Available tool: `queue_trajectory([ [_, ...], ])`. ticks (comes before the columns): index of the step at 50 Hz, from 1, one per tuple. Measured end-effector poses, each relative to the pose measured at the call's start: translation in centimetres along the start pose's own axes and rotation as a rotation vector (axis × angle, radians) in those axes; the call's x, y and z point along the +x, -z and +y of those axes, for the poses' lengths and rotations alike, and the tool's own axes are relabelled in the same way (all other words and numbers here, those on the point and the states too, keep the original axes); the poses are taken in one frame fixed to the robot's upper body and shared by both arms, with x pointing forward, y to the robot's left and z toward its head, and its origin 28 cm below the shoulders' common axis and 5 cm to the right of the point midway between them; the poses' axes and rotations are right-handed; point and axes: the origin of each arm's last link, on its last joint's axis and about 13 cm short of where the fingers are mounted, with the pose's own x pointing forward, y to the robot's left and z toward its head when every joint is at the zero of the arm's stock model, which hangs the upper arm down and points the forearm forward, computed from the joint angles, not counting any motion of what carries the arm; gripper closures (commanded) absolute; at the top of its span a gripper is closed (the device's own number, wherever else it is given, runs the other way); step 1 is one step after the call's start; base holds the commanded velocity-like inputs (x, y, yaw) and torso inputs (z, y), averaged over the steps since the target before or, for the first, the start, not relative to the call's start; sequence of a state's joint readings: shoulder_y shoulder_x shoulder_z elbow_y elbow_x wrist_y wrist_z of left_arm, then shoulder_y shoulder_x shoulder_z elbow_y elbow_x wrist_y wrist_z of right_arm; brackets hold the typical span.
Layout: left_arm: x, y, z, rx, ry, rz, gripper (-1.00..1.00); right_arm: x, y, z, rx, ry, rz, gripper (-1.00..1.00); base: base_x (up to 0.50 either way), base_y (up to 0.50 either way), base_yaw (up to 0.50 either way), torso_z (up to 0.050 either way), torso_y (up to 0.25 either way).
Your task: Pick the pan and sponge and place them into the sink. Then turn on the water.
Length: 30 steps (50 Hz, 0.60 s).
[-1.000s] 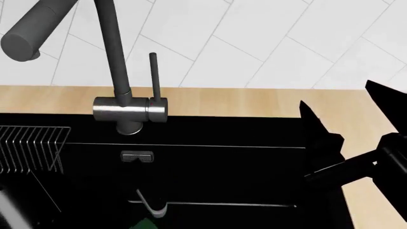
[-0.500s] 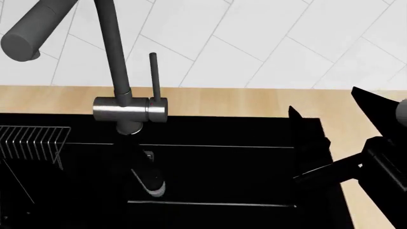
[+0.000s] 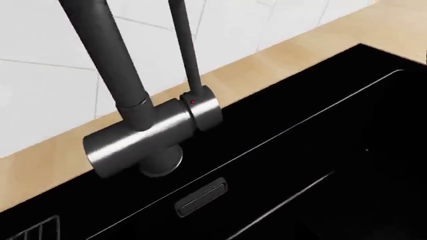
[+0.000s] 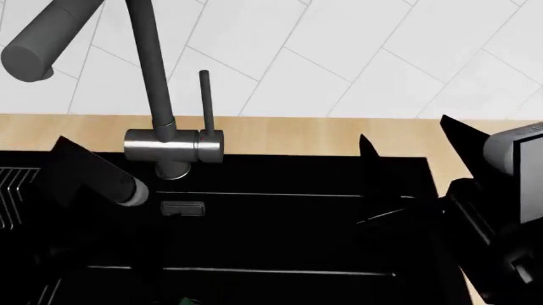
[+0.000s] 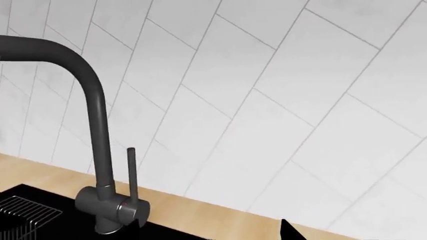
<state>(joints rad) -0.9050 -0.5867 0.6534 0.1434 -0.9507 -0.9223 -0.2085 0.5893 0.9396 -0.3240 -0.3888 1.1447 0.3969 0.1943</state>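
A pale wooden tabletop (image 4: 288,135) runs along the back of the scene, its grain plain and unmarked. Behind it rises a wall of white tiles (image 4: 357,57) laid slantwise, with thin grey joints. Sunk into the tabletop is the sink (image 4: 280,235), a big matte-black basin with a steel overflow slot (image 4: 182,208) on its back wall.

The tap (image 4: 174,146) stands at the back edge of the sink: a brushed steel body, a tall dark-grey pipe bending over towards the camera, and a thin upright lever (image 4: 205,101) at the body's side. In the left wrist view the tap (image 3: 150,135) fills the middle, and a small red dot (image 3: 193,102) shows at the base of the lever. No brand, label or readable writing shows anywhere.

A wire rack (image 4: 13,194) sits at the left edge of the sink. A tiny green patch at the lower edge of the head view, inside the basin, may be the sponge (image 4: 185,301); too little shows to be sure. The pan cannot be made out against the black basin.

The left arm (image 4: 93,175) reaches in beside the tap, just left of its body; its claw is not distinguishable, so I cannot tell its state. The right claw (image 4: 407,165) hovers over the right end of the sink with its two dark fingers spread well apart, gripping nothing.
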Motion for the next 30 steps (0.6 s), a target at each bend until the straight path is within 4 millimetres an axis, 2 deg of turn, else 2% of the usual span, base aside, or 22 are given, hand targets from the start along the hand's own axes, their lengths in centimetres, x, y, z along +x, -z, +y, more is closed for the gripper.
queue_trajectory([
  [13, -2.6, 1.0, 1.1, -0.120, -0.164, -0.122, -1.00, 1.9, 1.0, 1.3, 0.014, 0.015, 0.001, -1.00, 0.00, 0.00, 0.00, 0.000, 0.000],
  [30, -6.9, 0.2, 2.6, -0.177, -0.331, -0.193, -1.00, 5.5, 1.5, 3.9, 0.005, -0.004, 0.040, -1.00, 0.00, 0.00, 0.00, 0.000, 0.000],
])
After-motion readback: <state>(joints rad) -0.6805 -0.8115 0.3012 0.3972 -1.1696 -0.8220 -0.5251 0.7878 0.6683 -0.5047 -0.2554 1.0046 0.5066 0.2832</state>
